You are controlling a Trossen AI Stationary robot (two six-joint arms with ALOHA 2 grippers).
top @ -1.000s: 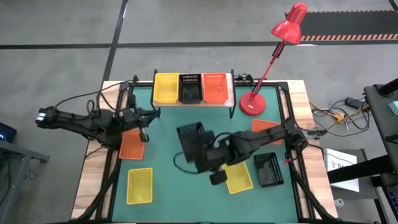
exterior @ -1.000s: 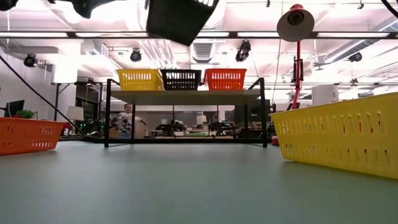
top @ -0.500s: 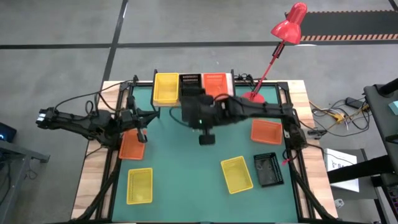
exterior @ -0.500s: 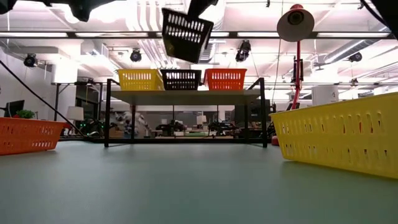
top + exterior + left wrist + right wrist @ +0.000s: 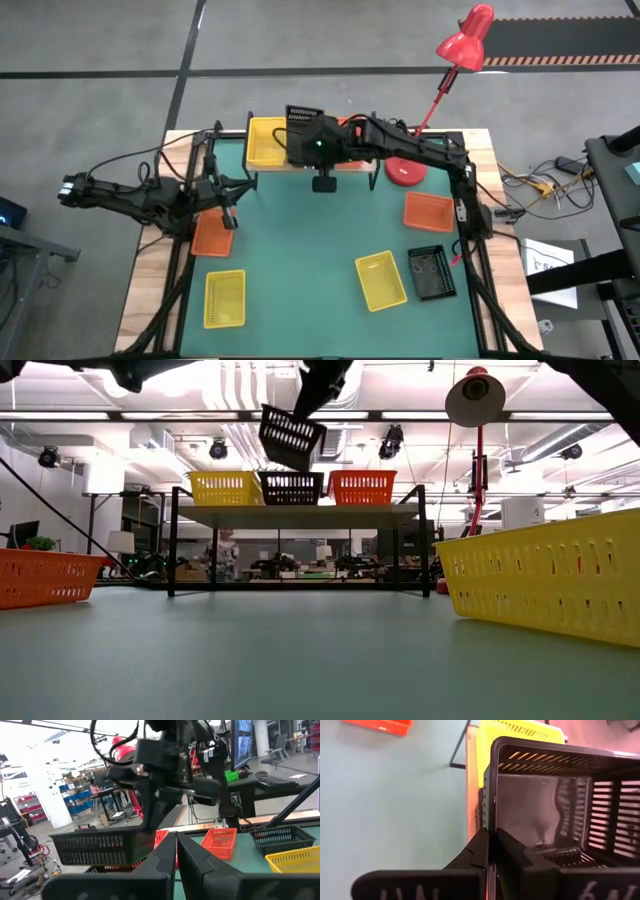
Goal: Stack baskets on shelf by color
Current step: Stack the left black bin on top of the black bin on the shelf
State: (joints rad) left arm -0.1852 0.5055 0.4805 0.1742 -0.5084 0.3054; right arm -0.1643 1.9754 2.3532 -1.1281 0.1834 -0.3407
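Note:
My right gripper (image 5: 308,135) is shut on a black basket (image 5: 291,437) and holds it in the air over the shelf (image 5: 295,515) at the table's far edge. On the shelf stand a yellow basket (image 5: 226,488), a black basket (image 5: 291,488) and an orange-red basket (image 5: 362,487), side by side. The held basket hangs above the shelf's black one. My left gripper (image 5: 232,208) is shut and empty at the table's left, beside an orange-red basket (image 5: 212,234). My right gripper pinches one side wall of the black basket (image 5: 489,805) at its rim, one finger inside the basket and one outside. The basket is lifted clear and tilted (image 5: 291,437), above the shelf's black basket.
On the green table lie a yellow basket (image 5: 225,298) at the near left, a yellow basket (image 5: 381,280) and a black basket (image 5: 432,273) at the near right, and an orange-red basket (image 5: 428,211) at the right. A red desk lamp (image 5: 405,170) stands right of the shelf.
My right gripper has carried the black basket from over the table's middle toward the far edge, and it now hangs over the shelf. The basket has turned in the hold on the way and stays clear of everything.

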